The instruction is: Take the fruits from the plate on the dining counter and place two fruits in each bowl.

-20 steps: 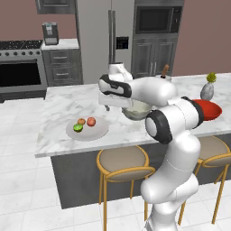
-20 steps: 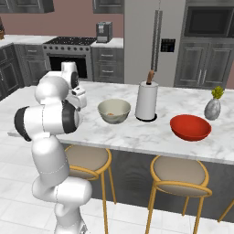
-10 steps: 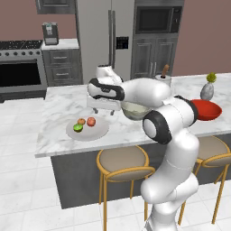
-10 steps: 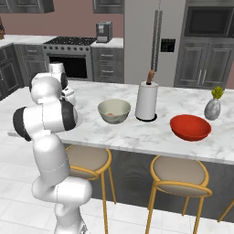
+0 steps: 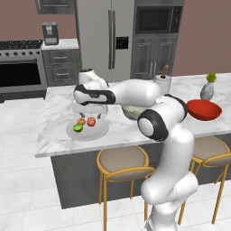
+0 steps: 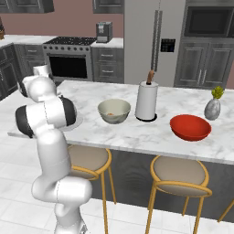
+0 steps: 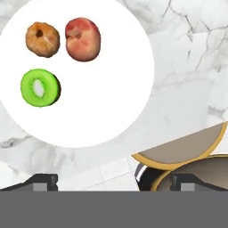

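— Marble dining counter (image 5: 54, 131), what's on it?
— Flat pale plate (image 7: 111, 89) holding green (image 7: 40, 87), reddish (image 7: 83, 39) and orange-brown (image 7: 42, 39) fruits.
— Gripper (image 5: 90, 116)?
— Above the plate (jaws spread wide, empty). One orange fruit (image 6: 110, 114) lies in the beige bowl (image 6: 114, 111).

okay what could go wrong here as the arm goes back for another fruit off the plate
1. The orange fruit and the red fruit sit almost touching, so the open gripper might nudge one while closing on the other.
2. The round fruits could roll off the flat plate if bumped.
3. The kiwi lies close to the plate's rim, so a push might send it onto the counter.
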